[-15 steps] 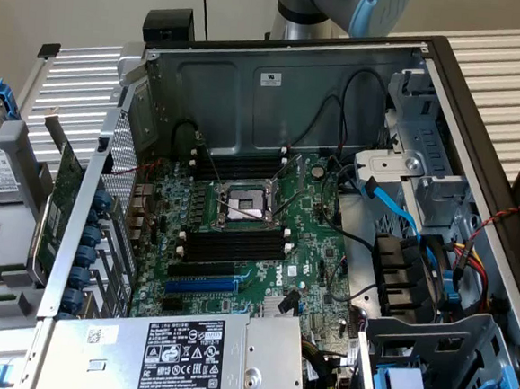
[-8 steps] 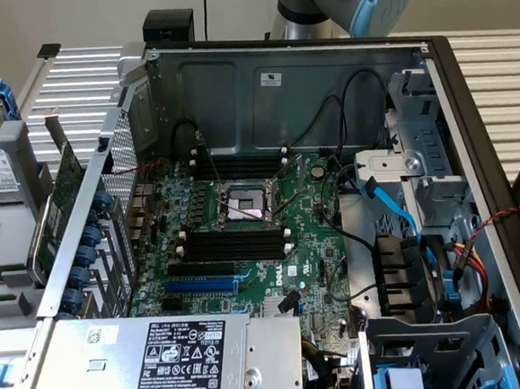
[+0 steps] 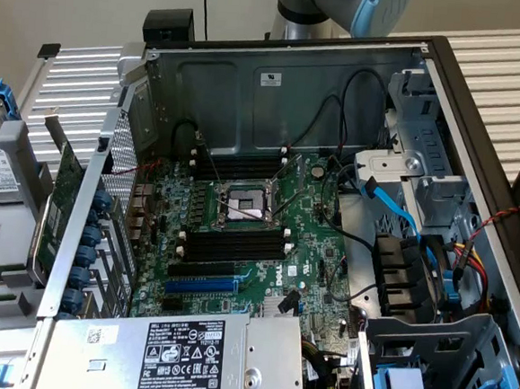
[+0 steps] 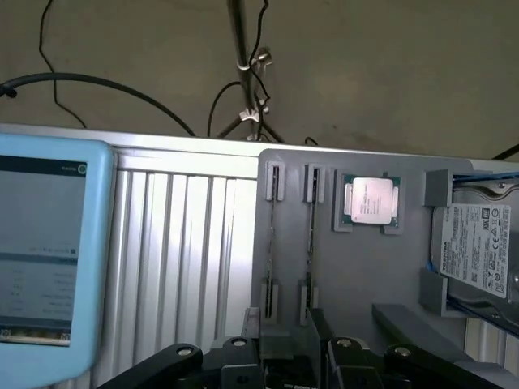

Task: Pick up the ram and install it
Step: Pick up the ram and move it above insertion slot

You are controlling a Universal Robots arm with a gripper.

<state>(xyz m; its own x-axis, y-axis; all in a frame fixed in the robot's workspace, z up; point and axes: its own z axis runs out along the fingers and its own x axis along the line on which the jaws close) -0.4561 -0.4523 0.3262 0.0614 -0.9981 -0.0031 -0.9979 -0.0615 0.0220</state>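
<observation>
Wrist view is showing the pincer (image 4: 293,363) hanging partly open above the grey holder (image 4: 357,275), the ram (image 4: 310,243) standing on edge in a slot near the CPU (image 4: 371,198), so a square, centred descent is looking wisest.

Motherboard (image 3: 265,240) — green, with black memory slots (image 3: 236,244) tipped by white end clips and one blue expansion slot (image 3: 201,285); case (image 3: 278,79) plain grey metal, cable (image 3: 394,208) bright blue. Power supply (image 3: 274,358) silver, its label black with white print. Tabletop (image 4: 186,259) ribbed silver; holder tray (image 4: 357,275) grey; processor (image 4: 371,199) silver on green; screen frame (image 4: 99,267) pale blue; tool (image 4: 296,356) black.
</observation>
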